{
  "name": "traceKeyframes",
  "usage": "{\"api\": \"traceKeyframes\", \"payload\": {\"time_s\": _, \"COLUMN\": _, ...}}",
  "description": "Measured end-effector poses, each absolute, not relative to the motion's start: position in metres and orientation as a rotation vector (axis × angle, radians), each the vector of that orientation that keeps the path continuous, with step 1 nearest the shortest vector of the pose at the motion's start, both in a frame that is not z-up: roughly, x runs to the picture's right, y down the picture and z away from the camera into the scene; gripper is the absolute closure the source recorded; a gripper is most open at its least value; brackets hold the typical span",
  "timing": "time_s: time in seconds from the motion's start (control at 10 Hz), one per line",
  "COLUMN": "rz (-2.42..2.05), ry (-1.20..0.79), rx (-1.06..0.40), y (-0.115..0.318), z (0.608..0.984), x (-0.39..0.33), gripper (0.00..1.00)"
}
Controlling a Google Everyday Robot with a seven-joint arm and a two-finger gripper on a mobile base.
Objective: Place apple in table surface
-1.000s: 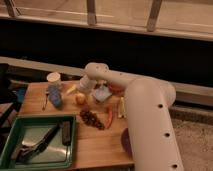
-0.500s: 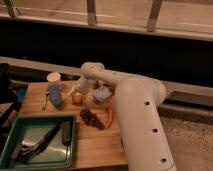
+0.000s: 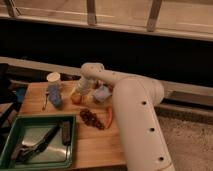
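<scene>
The apple point(image 3: 76, 98) is a small yellow-orange fruit resting on the light-brown wooden table surface point(image 3: 95, 142), near its middle back. My gripper point(image 3: 79, 91) sits right over the apple at the end of the white arm point(image 3: 132, 112), which reaches in from the right and covers the table's right part. The apple's top is hidden by the gripper.
A green tray point(image 3: 37, 142) with dark utensils lies at the front left. A dark red grape cluster point(image 3: 91, 119) and an orange-red item point(image 3: 108, 116) lie in front of the apple. A white cup point(image 3: 53, 78), a blue object point(image 3: 54, 95) and a small box point(image 3: 101, 93) stand nearby.
The arm has moved a little lower over the table, and the gripper has come down at the apple's spot.
</scene>
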State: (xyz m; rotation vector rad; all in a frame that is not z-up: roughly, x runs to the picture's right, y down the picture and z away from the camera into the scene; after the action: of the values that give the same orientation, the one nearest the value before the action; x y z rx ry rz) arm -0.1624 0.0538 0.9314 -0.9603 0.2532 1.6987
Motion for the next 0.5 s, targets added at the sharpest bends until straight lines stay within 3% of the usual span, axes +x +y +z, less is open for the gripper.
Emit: {"api": "traceKeyframes", "payload": {"time_s": 0.5, "rz": 1.744, "ry": 0.142, "rx": -0.888, "y": 0.023, "z": 0.89, "x": -0.144, "gripper": 0.85}}
